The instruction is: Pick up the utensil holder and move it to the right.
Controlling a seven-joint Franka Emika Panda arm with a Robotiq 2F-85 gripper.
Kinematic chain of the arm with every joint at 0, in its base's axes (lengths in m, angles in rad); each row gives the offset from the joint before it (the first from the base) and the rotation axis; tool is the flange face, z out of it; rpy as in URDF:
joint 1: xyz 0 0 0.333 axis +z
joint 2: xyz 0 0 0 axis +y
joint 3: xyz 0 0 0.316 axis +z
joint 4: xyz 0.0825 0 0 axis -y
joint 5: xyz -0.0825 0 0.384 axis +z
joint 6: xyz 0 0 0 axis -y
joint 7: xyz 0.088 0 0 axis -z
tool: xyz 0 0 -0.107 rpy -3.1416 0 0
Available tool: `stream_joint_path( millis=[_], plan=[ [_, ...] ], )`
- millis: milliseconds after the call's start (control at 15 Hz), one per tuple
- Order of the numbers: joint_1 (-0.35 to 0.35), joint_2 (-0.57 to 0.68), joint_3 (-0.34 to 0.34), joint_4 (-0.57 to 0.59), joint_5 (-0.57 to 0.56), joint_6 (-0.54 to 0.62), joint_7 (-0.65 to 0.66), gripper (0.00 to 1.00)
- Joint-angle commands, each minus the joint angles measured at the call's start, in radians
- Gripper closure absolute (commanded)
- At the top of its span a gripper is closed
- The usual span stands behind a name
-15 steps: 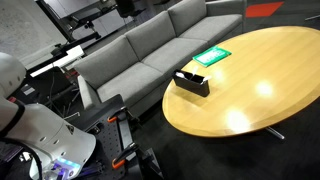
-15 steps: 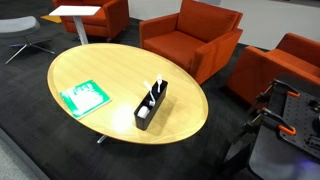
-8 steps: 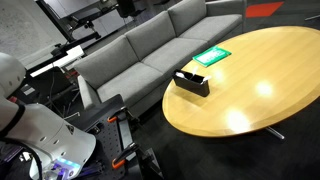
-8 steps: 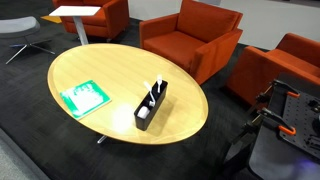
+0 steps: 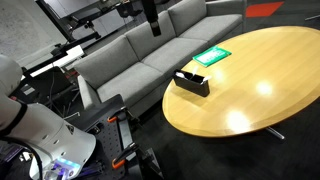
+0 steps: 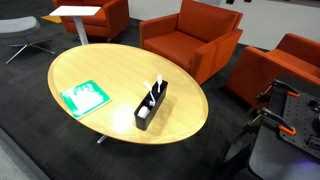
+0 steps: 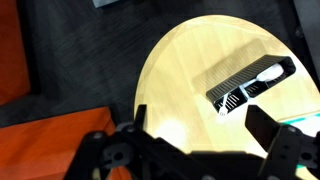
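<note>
The utensil holder (image 5: 192,82) is a small black elongated caddy with white items in it. It stands near the edge of the round wooden table (image 5: 262,92) in both exterior views (image 6: 151,105). In the wrist view the holder (image 7: 252,82) lies at the upper right, far below the camera. My gripper (image 7: 200,125) is open and empty, its two dark fingers spread wide, high above the table and well short of the holder. In an exterior view the gripper (image 5: 150,14) hangs at the top, over the sofa.
A flat green card (image 5: 212,56) (image 6: 84,96) lies on the table beside the holder. A grey sofa (image 5: 135,55) runs behind the table. Orange armchairs (image 6: 190,35) and a small white side table (image 6: 80,12) stand around it.
My gripper has come into an exterior view at the top, above the sofa. The holder and the card have not moved.
</note>
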Motion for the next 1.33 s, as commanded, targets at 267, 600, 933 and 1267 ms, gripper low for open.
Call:
stream_joint_path(
  millis=[267, 600, 933, 1267],
  plan=[
    [0.063, 0.399, 0.024, 0.023, 0.021, 0.457, 0.351, 0.0],
    [0.117, 0.442, -0.012, 0.025, -0.01, 0.461, 0.392, 0.0],
    [0.122, 0.45, -0.02, 0.043, -0.019, 0.454, 0.419, 0.0],
    [0.144, 0.588, -0.001, 0.059, 0.081, 0.59, 0.468, 0.0]
  ],
)
